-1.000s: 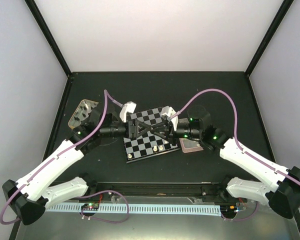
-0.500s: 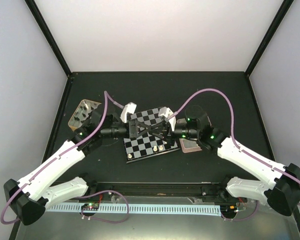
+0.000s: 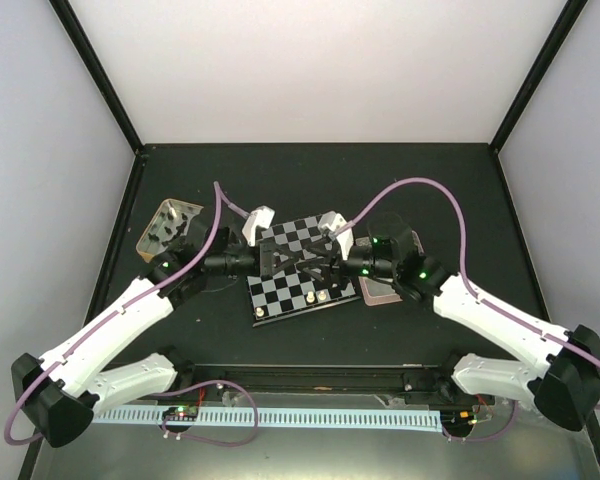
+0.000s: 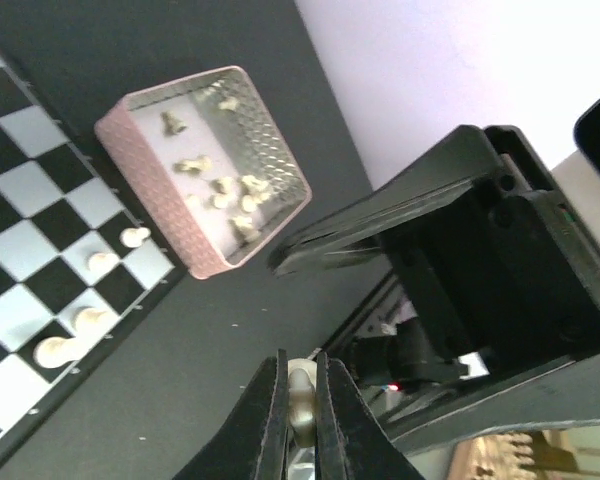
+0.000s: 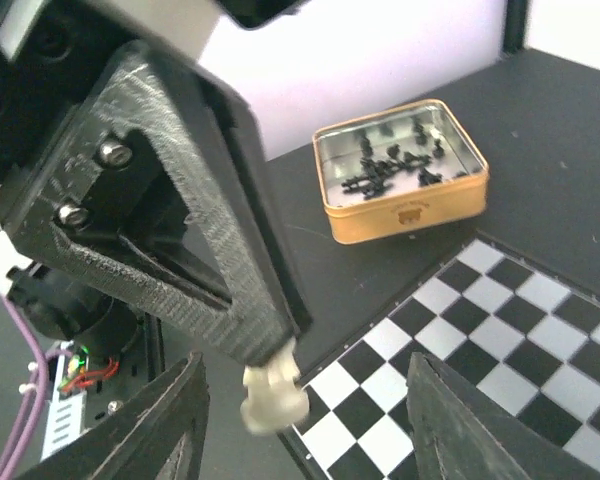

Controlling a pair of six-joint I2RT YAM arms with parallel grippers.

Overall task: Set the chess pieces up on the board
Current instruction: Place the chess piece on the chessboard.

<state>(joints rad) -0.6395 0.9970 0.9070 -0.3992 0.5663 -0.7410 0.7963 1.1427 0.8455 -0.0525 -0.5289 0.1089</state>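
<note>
Centrally, note one cream chess piece (image 4: 300, 385) pinched in the closed left gripper (image 4: 300, 365), held over the board (image 3: 298, 285). From the right wrist, see that piece between the wide-apart fingers of the right gripper (image 5: 305, 385), touching neither. Clearest from the left wrist: four cream pieces (image 4: 88, 320) set along one board edge, more lying in the pink tray (image 4: 145, 195). Clearest from the right wrist: black pieces (image 5: 385, 160) in the gold tin (image 5: 405, 215).
</note>
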